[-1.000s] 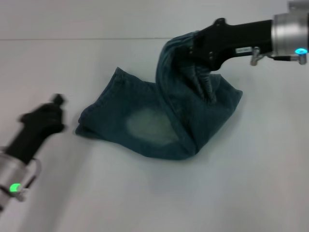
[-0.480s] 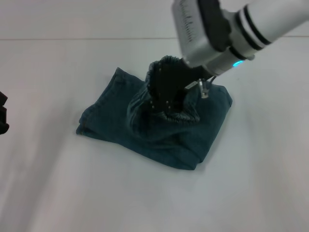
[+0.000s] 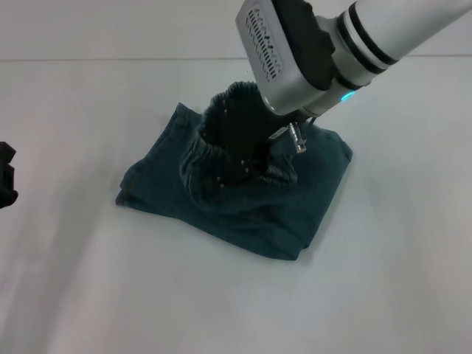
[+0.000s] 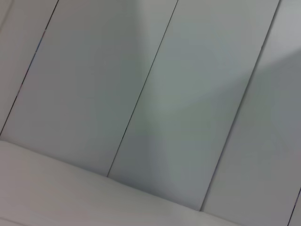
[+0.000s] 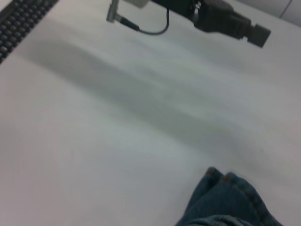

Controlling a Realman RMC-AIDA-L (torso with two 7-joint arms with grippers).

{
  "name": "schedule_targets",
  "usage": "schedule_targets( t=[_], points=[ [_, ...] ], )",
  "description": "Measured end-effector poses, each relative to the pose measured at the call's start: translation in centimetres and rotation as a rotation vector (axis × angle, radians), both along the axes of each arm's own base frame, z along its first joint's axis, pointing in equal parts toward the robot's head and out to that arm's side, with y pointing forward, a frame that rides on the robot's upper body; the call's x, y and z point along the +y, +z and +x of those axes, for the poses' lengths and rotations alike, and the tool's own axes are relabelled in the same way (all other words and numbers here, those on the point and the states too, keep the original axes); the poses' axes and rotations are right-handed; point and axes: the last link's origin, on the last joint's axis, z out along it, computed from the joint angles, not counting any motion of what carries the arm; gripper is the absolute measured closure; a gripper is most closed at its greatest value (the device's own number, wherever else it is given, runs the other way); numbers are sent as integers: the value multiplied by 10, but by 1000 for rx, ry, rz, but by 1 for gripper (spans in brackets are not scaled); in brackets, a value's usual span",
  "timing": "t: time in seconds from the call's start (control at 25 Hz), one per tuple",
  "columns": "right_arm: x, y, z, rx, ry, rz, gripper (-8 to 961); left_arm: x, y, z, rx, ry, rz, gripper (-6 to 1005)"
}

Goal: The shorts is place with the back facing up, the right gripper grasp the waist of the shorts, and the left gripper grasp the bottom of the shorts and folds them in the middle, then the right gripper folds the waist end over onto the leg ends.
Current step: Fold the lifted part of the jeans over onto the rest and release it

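The blue-green denim shorts [image 3: 313,195] lie folded in a thick pad at the middle of the white table [image 3: 383,280]. My right gripper [image 3: 234,147] hangs low over the pad, and the ruffled waist [image 3: 279,175] bunches around its black claw, which is opening at that band. The waist is above the lower layer, short of the leg ends [image 3: 146,156] at the pad's left edge. In the right wrist view a denim corner of the shorts [image 5: 225,200] shows. My left gripper [image 3: 6,177] sits far off at the table's left edge, also seen as the left gripper [image 5: 228,21] in the right wrist view.
The left wrist view shows only pale wall panels [image 4: 155,103]. A seam line [image 3: 110,59] crosses the back of the table surface. A dark ribbed object [image 5: 19,23] sits at one corner of the right wrist view.
The right gripper has carried the waist from the back right down and leftward over the pad, lowering slightly in the last half second. The left arm has drawn back to the left edge.
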Motion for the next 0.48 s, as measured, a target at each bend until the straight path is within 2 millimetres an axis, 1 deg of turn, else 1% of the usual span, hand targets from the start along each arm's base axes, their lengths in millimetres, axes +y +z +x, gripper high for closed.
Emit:
schedule_targets(
  t=[0.16,0.28,0.36,0.44,0.48],
  points=[
    [-1,8,-2,42,-5,15,397,3,-1,3,8,-13,-9,990],
    [-4,23,-5,100,-24,24,272,5,-2,5,18,-28,-22,989],
    [-8,32,-3,130,-36,22,190,6,-2,6,22,-33,-24,988],
    [-10,34,2,116,-64,16,108,7,-2,7,23,-38,-25,987],
    [-11,33,6,94,-78,10,99,8,-2,7,23,-42,-25,987]
  ],
)
